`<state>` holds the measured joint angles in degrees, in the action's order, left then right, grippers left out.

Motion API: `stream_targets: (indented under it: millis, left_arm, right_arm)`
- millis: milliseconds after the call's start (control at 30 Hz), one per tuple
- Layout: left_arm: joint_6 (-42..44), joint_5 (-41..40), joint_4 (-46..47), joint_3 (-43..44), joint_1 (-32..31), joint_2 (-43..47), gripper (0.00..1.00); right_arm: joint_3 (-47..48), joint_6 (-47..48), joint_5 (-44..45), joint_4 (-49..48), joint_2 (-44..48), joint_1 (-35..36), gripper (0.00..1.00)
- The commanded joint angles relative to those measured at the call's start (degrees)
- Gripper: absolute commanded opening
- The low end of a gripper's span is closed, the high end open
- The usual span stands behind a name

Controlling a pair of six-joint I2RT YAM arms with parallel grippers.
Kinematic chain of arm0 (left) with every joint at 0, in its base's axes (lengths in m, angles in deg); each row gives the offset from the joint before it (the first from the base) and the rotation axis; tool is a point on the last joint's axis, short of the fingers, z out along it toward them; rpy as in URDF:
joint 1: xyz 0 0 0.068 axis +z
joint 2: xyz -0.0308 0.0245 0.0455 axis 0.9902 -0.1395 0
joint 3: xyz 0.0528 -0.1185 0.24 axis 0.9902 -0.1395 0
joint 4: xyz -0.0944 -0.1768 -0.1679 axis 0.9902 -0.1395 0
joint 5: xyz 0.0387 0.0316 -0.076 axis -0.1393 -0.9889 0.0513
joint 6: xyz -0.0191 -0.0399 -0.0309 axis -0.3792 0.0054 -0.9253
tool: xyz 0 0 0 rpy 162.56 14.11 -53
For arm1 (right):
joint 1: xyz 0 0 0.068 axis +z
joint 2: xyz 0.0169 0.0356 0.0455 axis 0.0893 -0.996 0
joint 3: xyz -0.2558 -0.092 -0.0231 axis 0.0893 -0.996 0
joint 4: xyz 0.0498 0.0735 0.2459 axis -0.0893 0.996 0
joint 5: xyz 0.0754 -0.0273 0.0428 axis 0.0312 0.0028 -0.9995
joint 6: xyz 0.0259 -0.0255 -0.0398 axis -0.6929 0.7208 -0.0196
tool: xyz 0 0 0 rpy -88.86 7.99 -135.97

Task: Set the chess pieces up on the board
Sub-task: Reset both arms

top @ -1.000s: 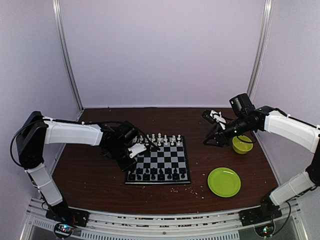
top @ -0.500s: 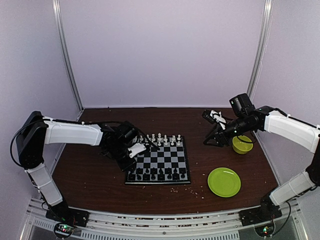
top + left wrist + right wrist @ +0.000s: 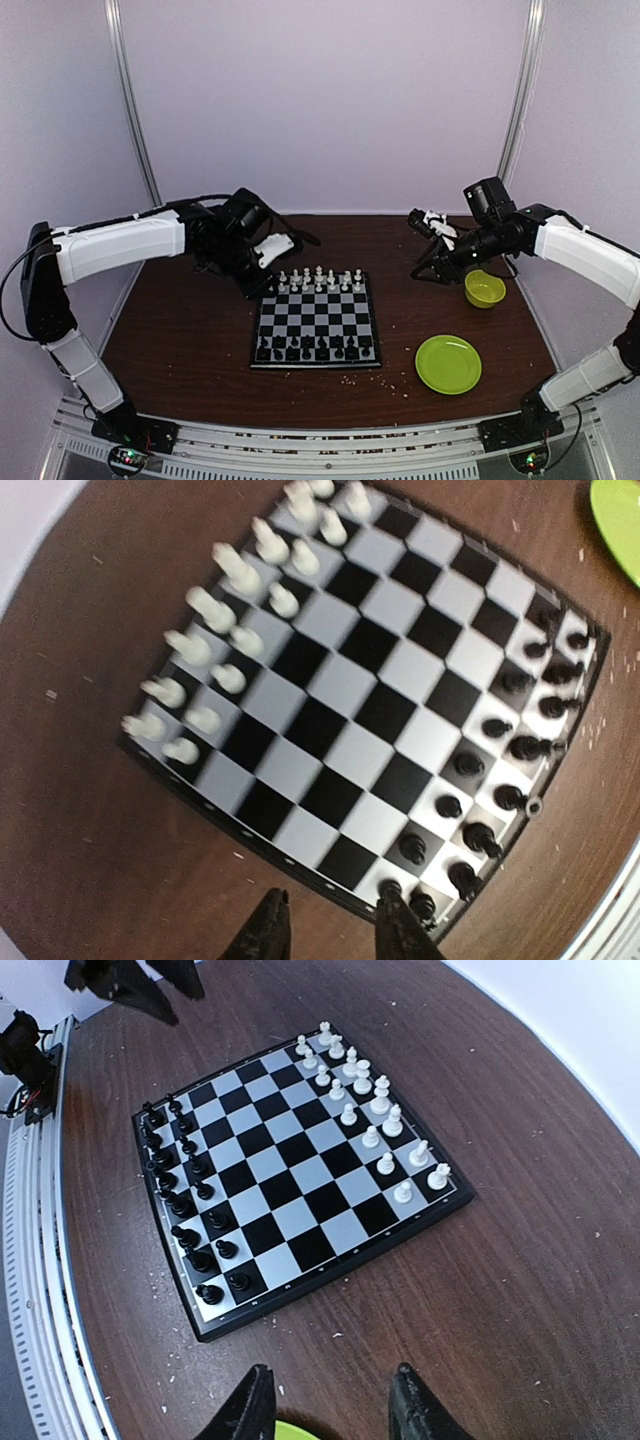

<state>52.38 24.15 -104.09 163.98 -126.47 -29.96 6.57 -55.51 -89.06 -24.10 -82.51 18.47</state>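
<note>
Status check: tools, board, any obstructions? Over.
Left tool open, empty, off the board's far-left corner. Right tool open, empty, right of it. White pieces and black pieces ranked at opposite ends. Crumbs, green plate and green bowl nearby.

A robotics lab booth: pale lilac panels (image 3: pixel 320 100) framed by metal posts (image 3: pixel 134 110) enclose a dark wooden table (image 3: pixel 180 340), with a white left arm (image 3: pixel 120 245) at nine o'clock and a white right arm (image 3: pixel 590 250) at three, both bolted to an aluminium rail (image 3: pixel 320 445) at six o'clock.
</note>
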Motion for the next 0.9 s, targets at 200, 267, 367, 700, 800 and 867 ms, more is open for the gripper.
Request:
stream_targets:
  millis: [200, 267, 367, 700, 800, 867]
  left_arm:
    - [1.2, -17.1, -1.6, 17.0, 6.3, 6.2, 0.48]
    - [0.9, -19.3, -0.7, 18.5, 7.1, 7.6, 0.54]
    - [-0.2, -25.5, 4.6, 15.4, 8.0, 11.4, 0.69]
    - [-6.1, -39.3, 39.8, -18.8, 10.7, 30.1, 0.98]
    - [-7.6, -39.5, 38.0, -17.0, 10.9, 29.4, 0.98]
    - [-9.4, -39.2, 35.3, -15.1, 11.4, 28.1, 0.98]
  right_arm:
    - [11.8, -2.4, 23.8, 4.7, 2.5, -1.2, 0.51]
    - [13.3, -6.9, 33.5, 2.5, 3.2, -1.8, 0.84]
    - [11.9, -13.9, 38.1, -4.5, 6.5, -4.7, 1.0]
    - [-7.8, -26.4, 36.4, -21.4, 19.3, -9.0, 1.0]
    - [-9.2, -25.5, 35.9, -21.4, 20.9, -9.9, 0.99]
    - [-9.1, -26.0, 33.6, -21.4, 21.0, -11.1, 1.0]
